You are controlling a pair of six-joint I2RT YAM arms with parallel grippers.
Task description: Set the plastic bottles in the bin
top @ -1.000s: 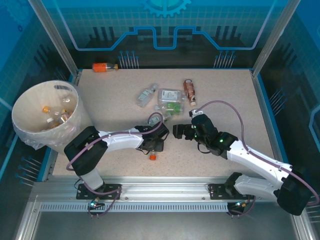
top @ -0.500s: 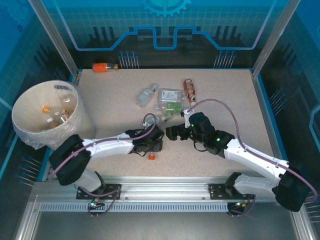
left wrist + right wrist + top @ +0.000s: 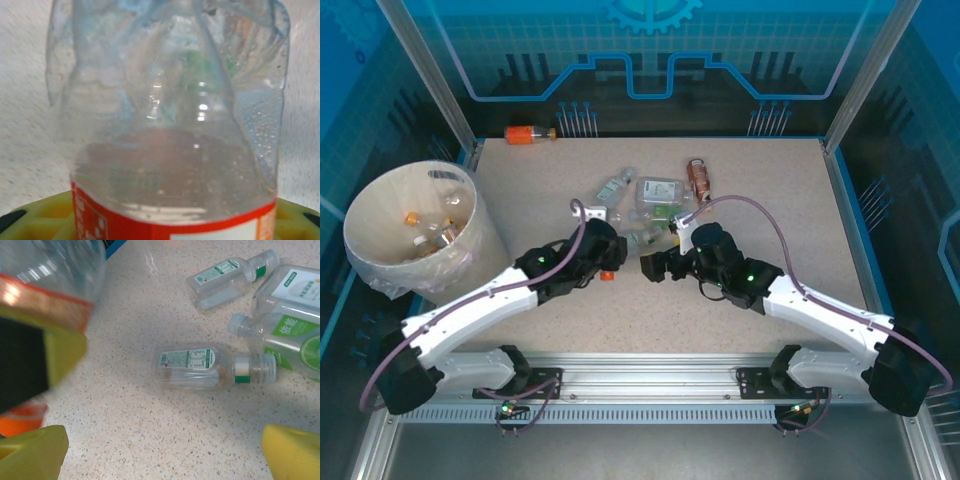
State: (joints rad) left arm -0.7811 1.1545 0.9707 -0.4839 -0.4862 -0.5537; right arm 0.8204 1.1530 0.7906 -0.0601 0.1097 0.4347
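Now a bottle (image 3: 170, 165) is gripped by the left gripper (image 3: 600, 256) — it should be lifted well over the bin (image 3: 375, 215) before being let go; the right gripper (image 3: 160, 452) is opened wide, empty.

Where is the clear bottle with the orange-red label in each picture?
Top external: bottle mid-table, gripped by the left pincer.
Left wrist: bottle dead centre, close up, label lowest.
Right wrist: bottle upper left, label showing.
Shared landmark: the speckled tabletop under it.
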